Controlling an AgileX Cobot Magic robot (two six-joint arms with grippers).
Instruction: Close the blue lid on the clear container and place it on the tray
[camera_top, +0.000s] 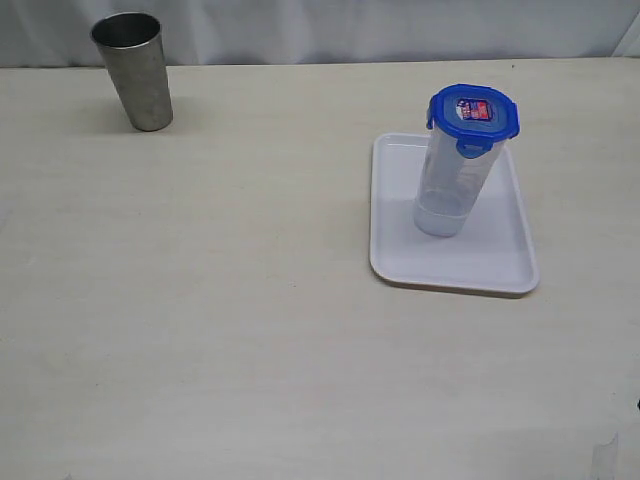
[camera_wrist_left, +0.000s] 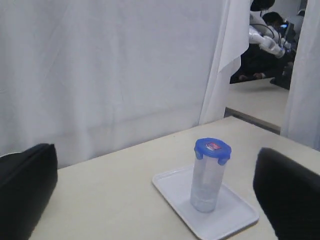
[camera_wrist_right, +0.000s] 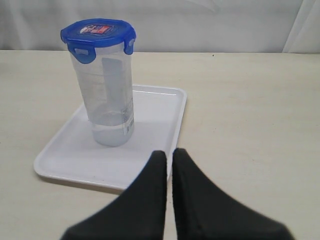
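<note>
On tray (camera_wrist_right: 161, 114), clear container (camera_wrist_right: 107, 100) stands beyond jaws.

The left jaws stand wide apart; the right jaws meet.

The cup (camera_top: 135, 70) in the upper left is grey metal with a soft shine. The blue lid (camera_top: 474, 112) is shiny plastic. The clear container (camera_top: 447, 185) is see-through plastic, a bit cloudy. The tray (camera_top: 395, 255) is smooth white plastic, a little glossy. The table (camera_top: 220, 320) is pale, smooth and not shiny. White cloth (camera_top: 350, 25) with soft folds hangs along the top. The right gripper (camera_wrist_right: 169, 153) is dull black.
</note>
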